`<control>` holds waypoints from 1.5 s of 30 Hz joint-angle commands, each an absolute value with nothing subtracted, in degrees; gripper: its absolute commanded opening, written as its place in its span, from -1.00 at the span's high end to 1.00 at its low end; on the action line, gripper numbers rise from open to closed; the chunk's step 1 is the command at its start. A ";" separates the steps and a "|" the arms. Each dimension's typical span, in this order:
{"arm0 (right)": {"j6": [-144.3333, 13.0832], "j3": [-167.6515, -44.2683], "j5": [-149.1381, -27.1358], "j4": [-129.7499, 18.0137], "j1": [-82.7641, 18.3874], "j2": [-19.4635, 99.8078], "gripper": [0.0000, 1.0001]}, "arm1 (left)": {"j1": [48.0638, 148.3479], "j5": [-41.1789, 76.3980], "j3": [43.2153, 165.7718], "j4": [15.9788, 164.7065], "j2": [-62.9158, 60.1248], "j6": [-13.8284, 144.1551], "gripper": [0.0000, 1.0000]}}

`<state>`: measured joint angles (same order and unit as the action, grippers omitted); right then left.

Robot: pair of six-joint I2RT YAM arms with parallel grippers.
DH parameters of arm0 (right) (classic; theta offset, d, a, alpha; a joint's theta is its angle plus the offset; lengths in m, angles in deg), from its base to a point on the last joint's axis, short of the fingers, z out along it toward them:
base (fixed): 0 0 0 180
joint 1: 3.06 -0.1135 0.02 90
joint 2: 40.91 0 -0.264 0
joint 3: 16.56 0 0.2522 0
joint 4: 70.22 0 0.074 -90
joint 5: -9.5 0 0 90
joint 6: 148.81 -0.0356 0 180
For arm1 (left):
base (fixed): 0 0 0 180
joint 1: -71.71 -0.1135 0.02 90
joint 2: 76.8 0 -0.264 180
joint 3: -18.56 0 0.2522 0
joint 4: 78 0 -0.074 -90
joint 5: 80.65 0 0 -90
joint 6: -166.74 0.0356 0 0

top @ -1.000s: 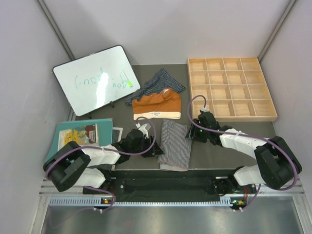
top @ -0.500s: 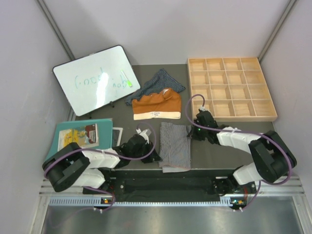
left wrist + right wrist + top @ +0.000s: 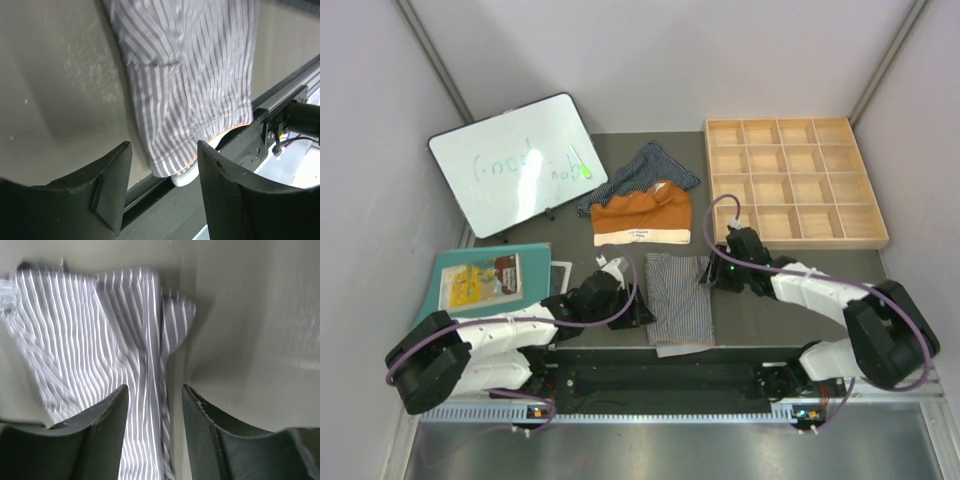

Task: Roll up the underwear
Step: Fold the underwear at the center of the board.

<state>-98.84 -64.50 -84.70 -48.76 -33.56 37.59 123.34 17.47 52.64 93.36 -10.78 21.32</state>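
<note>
Hovering, we have our left fingers [image 3: 107, 185] and right fingers [image 3: 100, 425] open and empty. The grey striped underwear [image 3: 680, 300] lies flat on the counter [image 3: 770, 320] between them, its long way pointing away from us.

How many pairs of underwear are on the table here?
3. Grey striped pair nearest the front; orange pair behind it; navy striped pair farther back, partly under the orange one. None looks hidden.

- whiteboard [image 3: 515, 163]: faint green handwriting, maybe "Good job!", not sure
- rust-orange pair [image 3: 642, 215], right of whiteboard: small dark waistband print, too tiny to read
</note>
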 commanded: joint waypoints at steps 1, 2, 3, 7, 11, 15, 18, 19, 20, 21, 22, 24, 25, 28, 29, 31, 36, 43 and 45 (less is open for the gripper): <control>-98.09 -59.60 -89.97 -42.76 -33.29 29.51 0.04 | 123.47 13.40 57.63 88.50 -12.12 25.50 -0.20; -98.88 -58.55 -90.68 -42.32 -33.73 26.79 0.04 | 123.56 13.30 58.07 88.68 -11.51 26.11 -0.20; -99.58 -56.62 -91.04 -41.62 -34.95 25.38 0.04 | 123.47 13.30 58.60 89.55 -10.89 26.20 -0.20; -105.20 -53.01 -90.87 -39.51 -40.05 19.48 0.03 | 123.39 14.26 62.98 91.92 -5.89 27.61 -0.17; -108.90 -50.11 -89.72 -36.69 -41.91 13.68 0.05 | 123.39 17.33 65.63 96.75 -1.58 27.88 -0.14; -110.93 -46.86 -91.13 -37.30 -42.08 9.11 0.08 | 123.47 19.63 65.64 100.89 2.82 27.26 -0.11; -112.07 -46.15 -91.83 -38.26 -43.05 8.75 0.11 | 123.47 20.42 64.67 103.88 5.46 26.38 -0.09; -112.68 -45.97 -92.09 -38.71 -43.23 8.92 0.12 | 123.47 20.34 64.15 104.23 5.81 26.29 -0.09; -112.86 -45.88 -92.18 -38.97 -43.84 9.01 0.13 | 123.47 20.16 63.88 104.58 6.08 26.21 -0.09; -113.47 -45.53 -92.45 -39.58 -44.19 9.19 0.14 | 123.39 19.81 63.27 105.11 6.43 26.12 -0.08; -113.74 -45.36 -92.36 -39.59 -44.72 9.28 0.15 | 123.47 19.72 63.00 105.37 6.60 26.03 -0.08; -114.53 -44.83 -92.01 -39.59 -45.07 9.10 0.17 | 123.39 19.28 62.30 105.55 6.96 26.12 -0.08; -114.71 -44.57 -92.18 -39.85 -45.16 9.19 0.18 | 123.47 19.02 62.03 105.55 7.05 26.12 -0.07; -115.76 -43.16 -93.33 -42.22 -45.51 9.27 0.21 | 123.39 18.67 60.98 105.90 7.22 26.12 -0.07; -115.94 -42.72 -93.59 -42.57 -45.69 9.36 0.24 | 123.39 18.66 60.45 106.17 7.31 26.03 -0.07; -116.38 -42.37 -93.50 -42.75 -45.86 9.71 0.29 | 123.47 18.84 60.10 106.78 7.40 25.85 -0.06; -115.41 -43.59 -92.80 -41.09 -45.95 8.84 0.75 | 123.47 18.58 60.71 106.53 7.22 26.81 -0.06; -114.09 -46.93 -91.04 -38.18 -45.95 9.19 1.00 | 123.47 12.26 64.14 95.12 -0.58 30.77 -0.10; -113.92 -47.29 -91.04 -38.18 -45.95 9.54 1.00 | 123.47 11.20 63.09 93.34 -2.70 30.69 -0.10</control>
<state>-115.32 -44.28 -92.51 -39.58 -45.30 9.37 123.39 15.92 62.13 99.03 3.29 28.38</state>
